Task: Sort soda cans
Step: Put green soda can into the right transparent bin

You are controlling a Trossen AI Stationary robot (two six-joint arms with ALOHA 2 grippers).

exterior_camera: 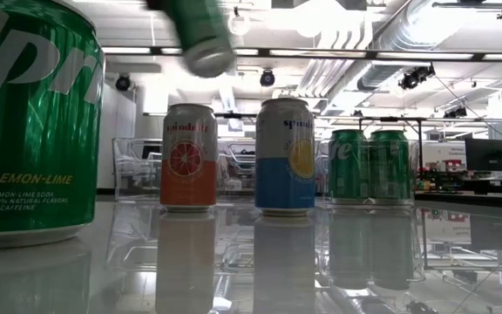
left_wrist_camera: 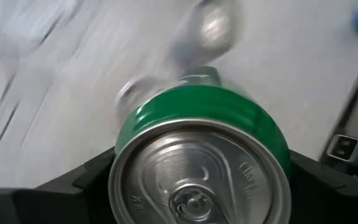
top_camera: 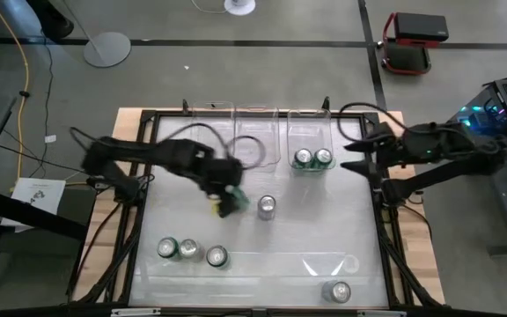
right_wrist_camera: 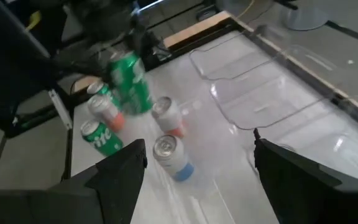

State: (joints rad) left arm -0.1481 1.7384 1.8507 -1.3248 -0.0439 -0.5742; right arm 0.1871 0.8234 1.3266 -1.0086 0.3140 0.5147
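Green soda can (left_wrist_camera: 201,158) pinched in left gripper (top_camera: 227,199) fingers, lifted mid-carry over worktop (top_camera: 324,229); next: place in bin (top_camera: 312,141) beside green pair (top_camera: 312,158); right gripper (right_wrist_camera: 194,165) fingers spread, waiting

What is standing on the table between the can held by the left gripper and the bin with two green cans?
Two upright cans stand there, seen in the low view, between the held green can and the bin.

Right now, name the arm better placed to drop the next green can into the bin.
Left. The left gripper is shut on a green can mid-table; the right gripper is open and empty beside the bin.
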